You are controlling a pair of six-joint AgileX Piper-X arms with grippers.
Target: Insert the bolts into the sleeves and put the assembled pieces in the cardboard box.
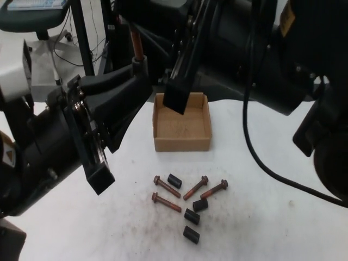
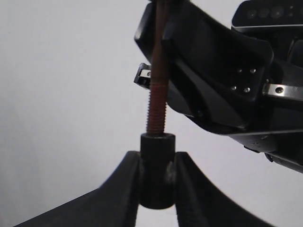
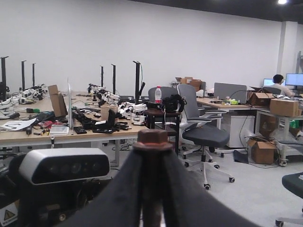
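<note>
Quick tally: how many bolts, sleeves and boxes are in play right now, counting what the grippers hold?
Bolts: 5, one in the right gripper
Sleeves: 5, one in the left gripper
Box: 1
Total: 11

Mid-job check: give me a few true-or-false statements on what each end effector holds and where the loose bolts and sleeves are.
1. The left end effector is shut on a black sleeve. True.
2. The right end effector is open and empty. False: it is shut on a bolt.
3. Four loose bolts lie on the bench. True.
4. The loose sleeves lie inside the cardboard box. False: they lie on the bench among the loose bolts, in front of the box.
</note>
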